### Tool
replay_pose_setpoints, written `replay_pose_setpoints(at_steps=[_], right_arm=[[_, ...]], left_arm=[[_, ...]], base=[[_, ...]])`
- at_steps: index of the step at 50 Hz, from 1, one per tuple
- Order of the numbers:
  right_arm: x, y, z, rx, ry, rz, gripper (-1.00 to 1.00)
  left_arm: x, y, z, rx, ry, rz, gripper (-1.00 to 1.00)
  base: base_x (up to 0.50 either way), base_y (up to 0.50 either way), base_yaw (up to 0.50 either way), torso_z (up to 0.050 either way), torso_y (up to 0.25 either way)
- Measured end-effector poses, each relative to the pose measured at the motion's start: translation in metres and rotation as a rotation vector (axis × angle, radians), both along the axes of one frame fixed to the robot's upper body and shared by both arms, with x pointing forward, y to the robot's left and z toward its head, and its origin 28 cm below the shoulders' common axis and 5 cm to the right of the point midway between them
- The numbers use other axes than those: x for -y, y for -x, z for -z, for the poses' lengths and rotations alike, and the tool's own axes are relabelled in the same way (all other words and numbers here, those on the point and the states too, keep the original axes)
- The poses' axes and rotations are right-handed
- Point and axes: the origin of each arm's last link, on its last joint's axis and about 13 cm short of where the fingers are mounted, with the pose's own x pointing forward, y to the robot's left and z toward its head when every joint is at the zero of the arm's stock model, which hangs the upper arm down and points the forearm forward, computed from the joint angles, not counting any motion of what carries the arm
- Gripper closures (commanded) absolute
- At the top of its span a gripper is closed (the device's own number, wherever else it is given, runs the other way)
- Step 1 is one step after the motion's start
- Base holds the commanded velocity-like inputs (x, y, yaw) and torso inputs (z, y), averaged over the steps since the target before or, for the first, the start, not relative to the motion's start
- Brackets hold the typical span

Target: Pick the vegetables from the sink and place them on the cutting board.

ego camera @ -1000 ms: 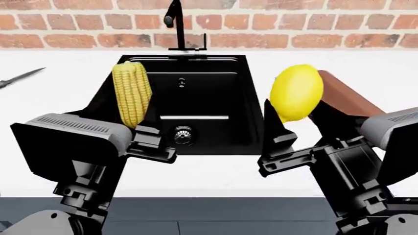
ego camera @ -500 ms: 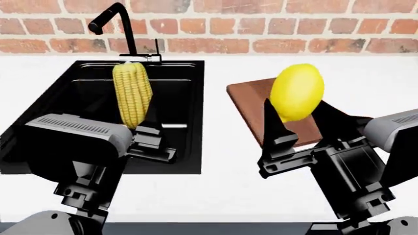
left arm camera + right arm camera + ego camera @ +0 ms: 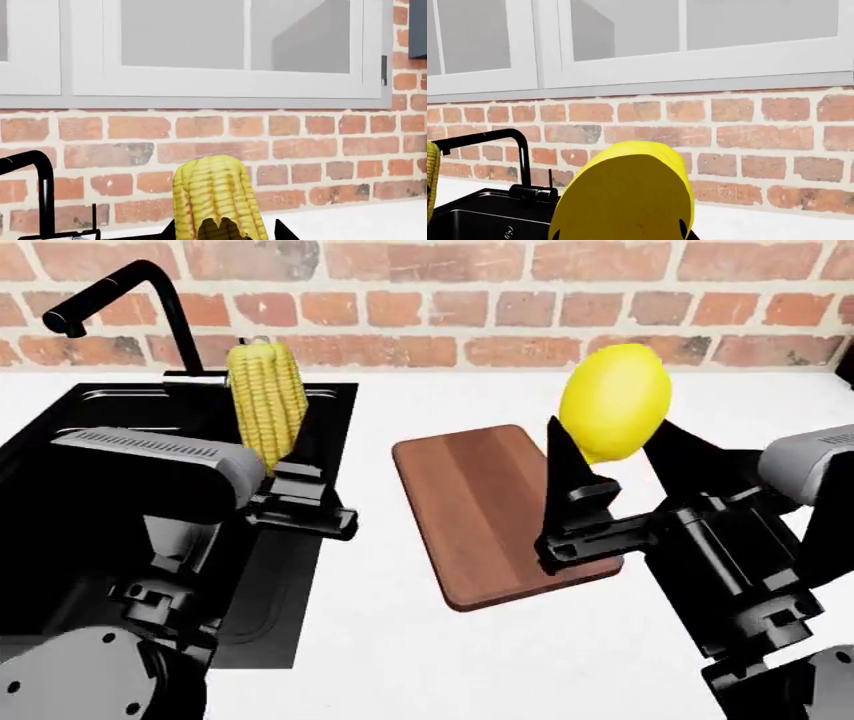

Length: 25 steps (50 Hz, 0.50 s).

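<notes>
My left gripper [image 3: 276, 457] is shut on the ridged dull-yellow corn cob [image 3: 267, 400], which stands upright above the right edge of the black sink [image 3: 80, 412]. The left wrist view shows the cob [image 3: 217, 197] rising between the dark tips of the left gripper [image 3: 223, 235]. The smooth bright-yellow lemon-shaped vegetable [image 3: 614, 400] is held by my right gripper [image 3: 618, 447], shut on it, in the air over the right side of the reddish-brown cutting board [image 3: 474, 510]. In the right wrist view this vegetable [image 3: 627, 195] hides most of the right gripper [image 3: 620, 236].
A tall black faucet [image 3: 147, 300] stands behind the sink on the white counter [image 3: 441, 660]. A brick wall [image 3: 534, 300] runs along the back, with white-framed windows [image 3: 233, 45] above it. The board lies flat just right of the sink.
The head view has swung right: sink and faucet have slid to the left, and the cutting board has moved to the middle. Both grippers keep their vegetables.
</notes>
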Motion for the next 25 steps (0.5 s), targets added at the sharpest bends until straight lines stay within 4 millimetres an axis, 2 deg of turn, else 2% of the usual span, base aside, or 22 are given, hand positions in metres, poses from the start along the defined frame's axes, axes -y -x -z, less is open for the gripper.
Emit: replay_pose_setpoints(at_steps=[16, 25], right_arm=[[0.012, -0.081, -0.071, -0.198, 0.106, 0.116, 1.00], [0.010, -0.112, -0.089, -0.313, 0.154, 0.124, 1.00]], left_arm=[[0.015, -0.070, -0.066, -0.132, -0.031, 0.048, 1.00], [0.025, -0.090, -0.085, -0.209, -0.048, 0.098, 1.00]], base=[[0.00, 0.00, 0.00, 0.000, 0.000], [0.00, 0.00, 0.00, 0.000, 0.000]])
